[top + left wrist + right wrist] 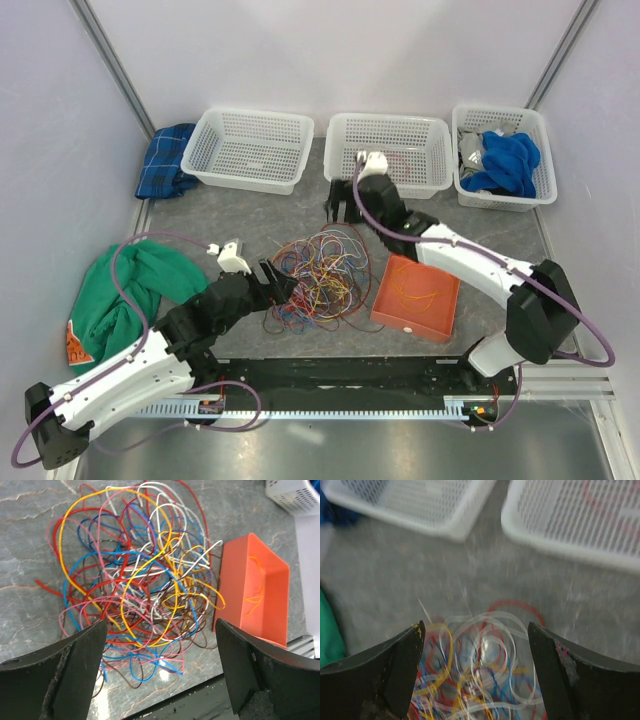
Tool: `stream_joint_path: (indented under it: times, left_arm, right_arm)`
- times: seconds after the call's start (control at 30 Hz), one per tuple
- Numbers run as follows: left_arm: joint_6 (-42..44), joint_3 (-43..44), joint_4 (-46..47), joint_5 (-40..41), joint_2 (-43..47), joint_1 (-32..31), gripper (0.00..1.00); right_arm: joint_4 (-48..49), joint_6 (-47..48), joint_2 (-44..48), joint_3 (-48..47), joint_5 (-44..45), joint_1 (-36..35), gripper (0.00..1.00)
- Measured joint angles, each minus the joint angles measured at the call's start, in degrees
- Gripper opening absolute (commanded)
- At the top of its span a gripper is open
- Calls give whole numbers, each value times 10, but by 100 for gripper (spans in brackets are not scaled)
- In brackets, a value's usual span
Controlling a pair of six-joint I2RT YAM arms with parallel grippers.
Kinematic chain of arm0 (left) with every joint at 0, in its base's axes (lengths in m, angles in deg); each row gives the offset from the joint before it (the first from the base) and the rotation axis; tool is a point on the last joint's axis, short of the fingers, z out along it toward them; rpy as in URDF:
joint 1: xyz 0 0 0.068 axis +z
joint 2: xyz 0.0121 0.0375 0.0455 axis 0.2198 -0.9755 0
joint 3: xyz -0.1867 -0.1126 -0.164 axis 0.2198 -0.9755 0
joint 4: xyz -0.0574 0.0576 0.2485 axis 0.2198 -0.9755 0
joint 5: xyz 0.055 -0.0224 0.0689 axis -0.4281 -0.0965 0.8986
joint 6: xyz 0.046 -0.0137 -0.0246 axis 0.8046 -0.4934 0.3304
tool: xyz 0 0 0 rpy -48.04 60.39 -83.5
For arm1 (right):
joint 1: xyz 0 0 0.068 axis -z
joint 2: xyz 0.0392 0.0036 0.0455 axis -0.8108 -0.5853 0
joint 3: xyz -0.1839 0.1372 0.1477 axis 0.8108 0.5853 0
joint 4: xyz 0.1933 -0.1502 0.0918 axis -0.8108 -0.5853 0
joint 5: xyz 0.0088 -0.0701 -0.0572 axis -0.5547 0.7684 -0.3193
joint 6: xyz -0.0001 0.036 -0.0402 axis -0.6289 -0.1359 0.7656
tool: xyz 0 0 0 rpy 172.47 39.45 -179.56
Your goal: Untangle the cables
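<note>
The cables mix red, orange, yellow, blue, pink, white and dark brown over a grey, veined tabletop. The tray is plain orange, the baskets white lattice. The plaid cloth is blue, the green cloth plain, the towel bright blue. The left claw and right claw are black

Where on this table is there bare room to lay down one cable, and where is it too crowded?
Free: the grey table between the left basket and the green cloth; also the patch between the right basket and the right arm. Crowded: the middle, where the cables, the orange tray, the left gripper and the right gripper meet.
</note>
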Motion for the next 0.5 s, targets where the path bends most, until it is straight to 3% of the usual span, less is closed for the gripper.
stream_joint_path:
  times: [0.17,0.43,0.5]
  left_arm:
    - [-7,0,-17,-3,7,0,95]
    - [-21,0,-30,-6,25,0,95]
    - [-26,0,-32,-9,22,0,95]
  right_arm:
    - [5,-10,14,140,-15,-48,84]
    - [59,-25,81,249,-21,-121,81]
    - [71,-30,75,256,-23,-130,63]
